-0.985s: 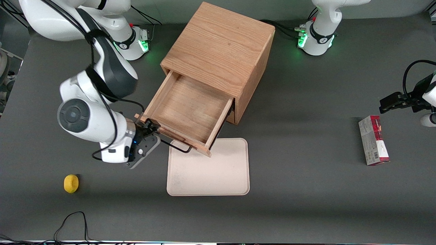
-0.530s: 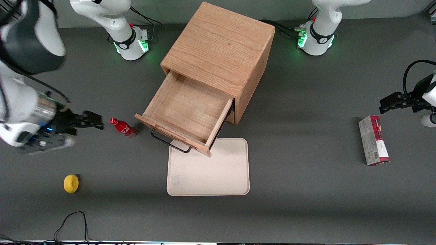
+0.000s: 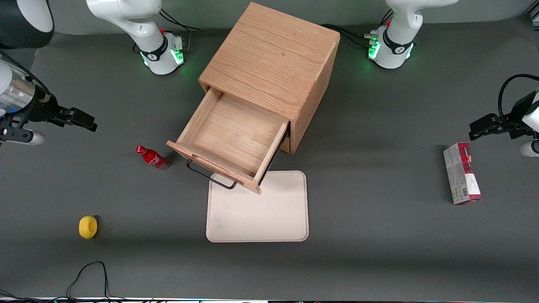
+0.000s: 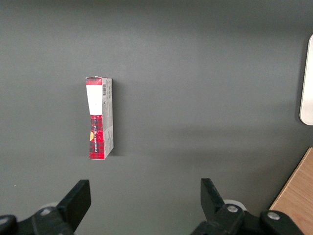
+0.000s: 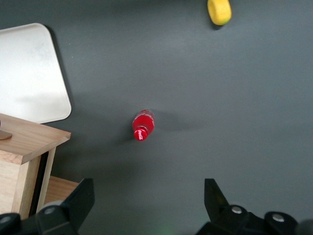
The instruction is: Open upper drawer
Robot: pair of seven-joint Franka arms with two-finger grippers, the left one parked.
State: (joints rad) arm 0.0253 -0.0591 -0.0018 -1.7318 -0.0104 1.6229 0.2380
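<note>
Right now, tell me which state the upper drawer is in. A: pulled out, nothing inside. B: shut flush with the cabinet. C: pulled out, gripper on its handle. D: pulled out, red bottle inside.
A: the upper drawer stands pulled out of the cabinet with a bare wooden floor; the red bottle stands on the table beside it, and the gripper, open, hangs off toward the working arm's end.

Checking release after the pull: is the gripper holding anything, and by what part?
Nothing is held. The gripper is open with nothing between its fingers, up off the table toward the working arm's end, apart from the upper drawer, which stands pulled out.
</note>
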